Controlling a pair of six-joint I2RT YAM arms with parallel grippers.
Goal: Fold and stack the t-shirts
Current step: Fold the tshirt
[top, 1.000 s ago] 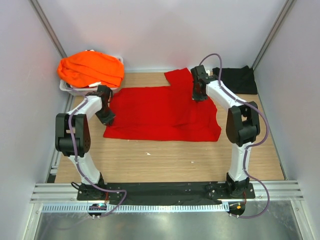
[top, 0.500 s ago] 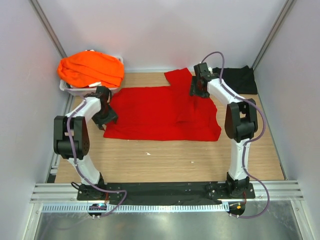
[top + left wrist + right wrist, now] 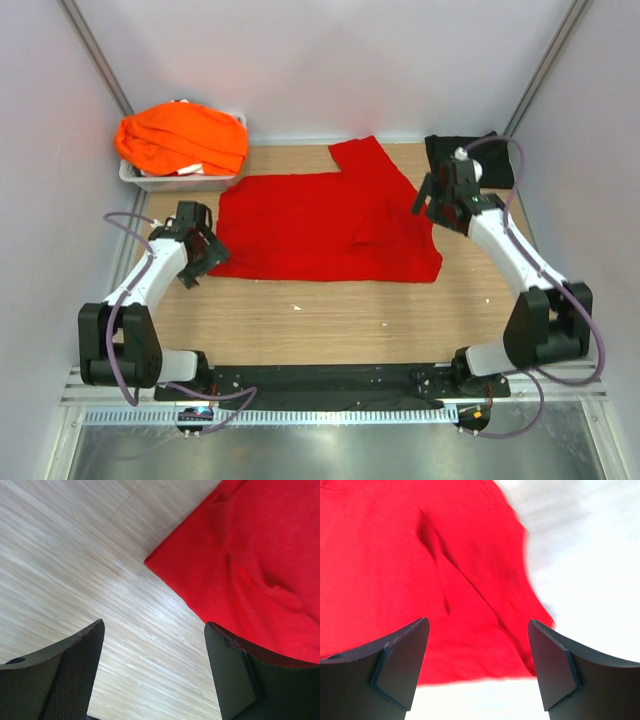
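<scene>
A bright red t-shirt [image 3: 320, 225] lies spread on the wooden table, one sleeve reaching toward the back. My left gripper [image 3: 195, 262] hangs open just off its left edge; in the left wrist view the red t-shirt [image 3: 260, 565] fills the upper right, with bare wood between the fingers [image 3: 75, 670]. My right gripper [image 3: 432, 200] is open beside the shirt's right edge, and the red cloth [image 3: 430, 570] lies below its fingers [image 3: 552, 665], untouched. A black t-shirt [image 3: 475, 160] sits at the back right. Orange t-shirts [image 3: 180, 138] are piled at the back left.
The orange pile rests in a grey plastic tray [image 3: 175, 182] at the back left corner. White walls enclose the table on three sides. Bare wood [image 3: 330, 320] stretches between the red shirt and the arm bases.
Both grippers have opened and let go of the red t-shirt. The left arm drew back to the left and nearer, the right arm swung out to the right, off the cloth.
</scene>
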